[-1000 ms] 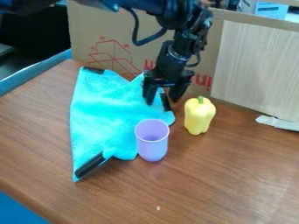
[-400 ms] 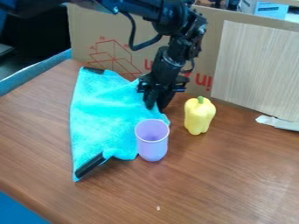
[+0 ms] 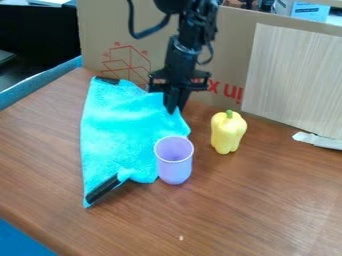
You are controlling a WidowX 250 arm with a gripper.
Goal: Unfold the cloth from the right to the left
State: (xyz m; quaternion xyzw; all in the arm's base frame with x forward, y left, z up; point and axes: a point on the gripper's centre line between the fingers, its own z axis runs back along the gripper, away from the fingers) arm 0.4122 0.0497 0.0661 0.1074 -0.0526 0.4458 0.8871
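Note:
My gripper (image 3: 175,107) hangs at the upper right edge of the cloth, its fingers pressed together on the cloth's back right corner, which is lifted a little. The bright blue cloth (image 3: 120,135) lies on the left part of the table, partly folded, with a dark patch at its back left corner and another at its front left corner.
A purple cup (image 3: 175,167) stands upright against the cloth's front right edge. A yellow pepper (image 3: 228,133) stands to the right of the gripper. Behind the table (image 3: 260,200) rise a cardboard sheet (image 3: 100,30) and a pale wood-grain panel (image 3: 294,75).
The gripper has closed and shifted left, and the cloth's right corner has been drawn left with it. Cup and pepper have kept their places.

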